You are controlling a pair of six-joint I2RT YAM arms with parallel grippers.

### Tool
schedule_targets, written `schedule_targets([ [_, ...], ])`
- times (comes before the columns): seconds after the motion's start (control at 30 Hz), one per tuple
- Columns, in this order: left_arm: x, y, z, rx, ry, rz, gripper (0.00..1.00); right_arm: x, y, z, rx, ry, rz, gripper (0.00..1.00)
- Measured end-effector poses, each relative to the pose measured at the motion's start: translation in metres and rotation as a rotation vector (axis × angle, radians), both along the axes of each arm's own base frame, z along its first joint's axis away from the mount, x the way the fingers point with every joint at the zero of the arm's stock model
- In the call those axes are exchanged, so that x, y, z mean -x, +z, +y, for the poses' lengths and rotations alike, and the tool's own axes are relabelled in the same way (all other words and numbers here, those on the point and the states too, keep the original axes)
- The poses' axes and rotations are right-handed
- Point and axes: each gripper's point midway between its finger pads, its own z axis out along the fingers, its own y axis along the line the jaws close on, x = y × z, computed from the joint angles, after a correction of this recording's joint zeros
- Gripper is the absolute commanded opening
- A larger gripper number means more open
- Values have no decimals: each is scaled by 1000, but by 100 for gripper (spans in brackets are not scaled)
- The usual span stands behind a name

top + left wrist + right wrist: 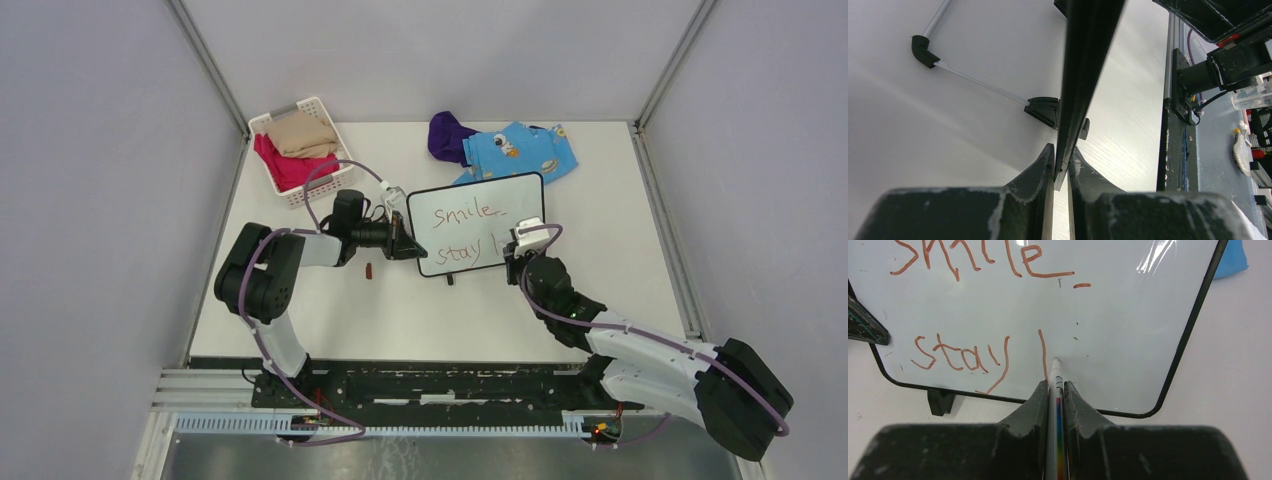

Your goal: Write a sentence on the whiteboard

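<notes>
Reddish-brown strokes form the sentence [964, 356] on the whiteboard [478, 222]: "smile" on top, followed by a low line and a short dash, and below it "stay" with a single upright stroke after it. The whiteboard sits near the middle of the table [400, 310], just in front of a blue patterned cloth [522, 150] and a purple cloth [450, 135]. One small black foot [940, 402] shows under its lower edge.

The left gripper [1062, 161] is clamped on the board's left edge – in the left wrist view the thin black frame runs edge-on between both fingers. The right gripper [1055, 390] is closed around a marker [1055, 374], whose tip meets the white surface just right of the upright stroke, near the lower right corner.

At the far left of the table stands a white slatted basket [325, 190] holding a beige garment [300, 133] and a pink one [285, 167]. A small reddish-brown piece [368, 270] lies on the table near the left arm; I cannot tell what it is.
</notes>
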Motion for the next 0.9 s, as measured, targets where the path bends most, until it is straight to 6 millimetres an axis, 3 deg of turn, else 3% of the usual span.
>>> schedule_targets([
  [0.9,1,0,-1,-2,-1,1,2,3,-9,6,-13,30,27,0],
])
